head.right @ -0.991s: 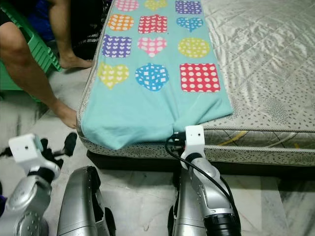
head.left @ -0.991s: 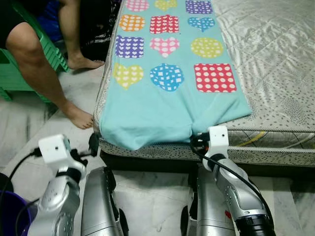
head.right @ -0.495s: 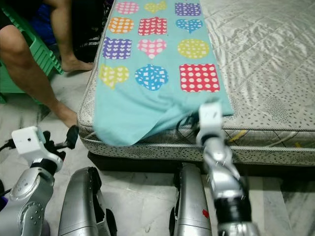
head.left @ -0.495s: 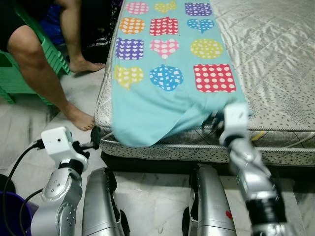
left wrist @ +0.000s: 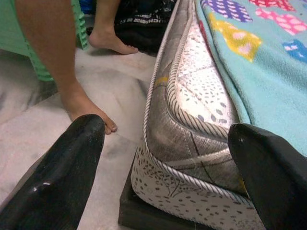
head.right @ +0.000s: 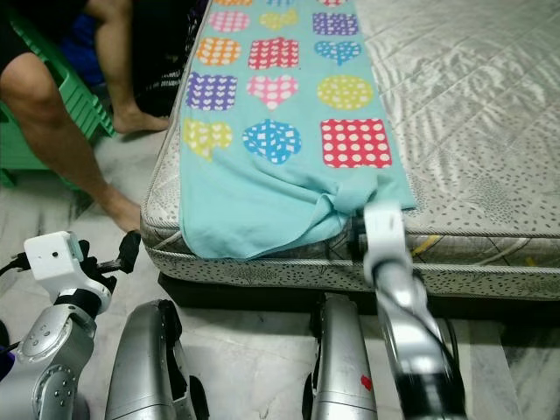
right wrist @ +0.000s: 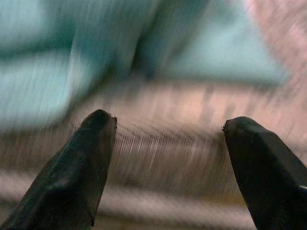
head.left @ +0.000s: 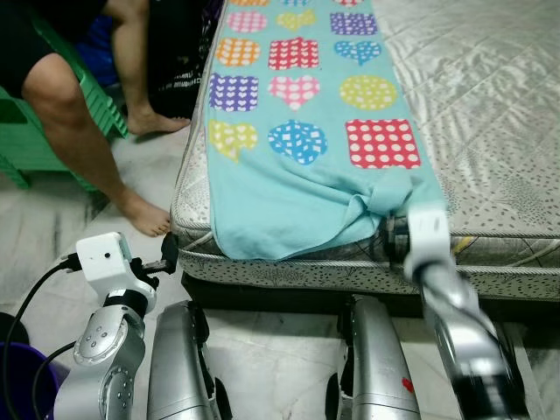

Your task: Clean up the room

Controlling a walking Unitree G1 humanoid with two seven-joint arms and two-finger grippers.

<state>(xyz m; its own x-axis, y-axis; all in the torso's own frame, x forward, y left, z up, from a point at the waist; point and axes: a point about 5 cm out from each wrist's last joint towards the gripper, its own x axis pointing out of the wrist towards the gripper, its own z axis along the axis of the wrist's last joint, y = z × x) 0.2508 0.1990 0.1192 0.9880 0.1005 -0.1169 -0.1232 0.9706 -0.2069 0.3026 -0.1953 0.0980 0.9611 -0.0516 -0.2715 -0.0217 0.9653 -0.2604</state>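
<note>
right fingers [right wrist: 98,158] wide apart, empty, by the bunched turquoise blanket [head.left: 289,201] at the mattress [head.left: 490,114] edge

Silver humanoid, black-fingered grippers.
Each silver arm [head.left: 105,359] carried a white camera box [head.left: 103,258]; black cables [head.left: 26,306] trailed, and the fingers [left wrist: 62,177] were glossy black.

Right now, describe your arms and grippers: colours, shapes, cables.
Both arms are silver metal. Each wrist carries a white camera box with a black cable. The left gripper and right gripper each have two long black tapering fingers. The right arm ends in a black band.
</note>
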